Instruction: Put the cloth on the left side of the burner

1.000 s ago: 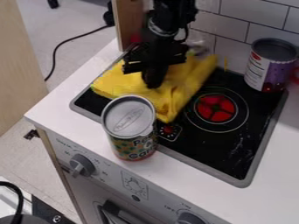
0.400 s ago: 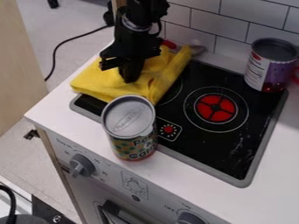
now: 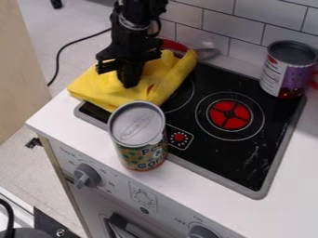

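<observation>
The black gripper points down onto the yellow cloth, near its middle, at the upper left of the view. The folded cloth lies over the left part of the black stove top and partly on the white counter beside it. Its right part covers some of the left burner ring. The red burner is to the right of the cloth, uncovered. What is between the gripper's tips is hidden by the gripper itself and the cloth folds.
A can stands at the stove's front left edge, just before the cloth. A purple-labelled can stands at the back right. Behind the cloth lies a utensil with a red handle, near the tiled wall.
The gripper and the cloth have moved left together, uncovering more of the stove top and the left burner ring. The utensil behind has come into clearer view.
</observation>
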`<state>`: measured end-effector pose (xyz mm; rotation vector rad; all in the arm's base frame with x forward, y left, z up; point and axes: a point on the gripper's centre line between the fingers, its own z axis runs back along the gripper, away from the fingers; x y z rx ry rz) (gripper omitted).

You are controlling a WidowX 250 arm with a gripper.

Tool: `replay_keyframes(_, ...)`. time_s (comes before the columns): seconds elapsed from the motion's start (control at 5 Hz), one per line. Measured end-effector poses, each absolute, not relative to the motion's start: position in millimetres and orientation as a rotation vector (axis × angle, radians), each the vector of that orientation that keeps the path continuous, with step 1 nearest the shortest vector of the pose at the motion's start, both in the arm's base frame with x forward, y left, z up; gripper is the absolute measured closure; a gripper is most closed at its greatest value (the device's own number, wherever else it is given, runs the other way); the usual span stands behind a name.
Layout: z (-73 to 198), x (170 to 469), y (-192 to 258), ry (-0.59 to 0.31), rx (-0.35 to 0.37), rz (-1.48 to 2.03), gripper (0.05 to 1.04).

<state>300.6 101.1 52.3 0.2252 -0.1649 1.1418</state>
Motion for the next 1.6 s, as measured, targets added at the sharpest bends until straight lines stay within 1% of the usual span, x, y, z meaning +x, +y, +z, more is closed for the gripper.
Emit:
replay_keyframes(0.2,57.9,305.0,95.5,-0.184,0.171,1.139,1.031)
replay_keyframes(0.4,70.5,311.9,84.6,-0.256,0.104,1.107,1.031)
replay_keyframes(0.6,80.8,316.4,76.4,-0.304,0.069,1.084,1.031)
replay_keyframes(0.8,91.7,313.2,66.3,-0.298,0.052,1.06,1.031)
replay_keyframes(1.0,93.3,308.9,54.6,-0.274,0.086,1.018,1.031)
replay_keyframes(1.2,113.5,303.6,42.8,-0.264,0.052,0.979,1.031)
replay_keyframes(1.4,125.6,302.7,41.2,-0.273,0.037,0.976,1.031)
replay_keyframes(1.6,126.1,309.6,27.3,-0.315,0.037,0.962,1.031)
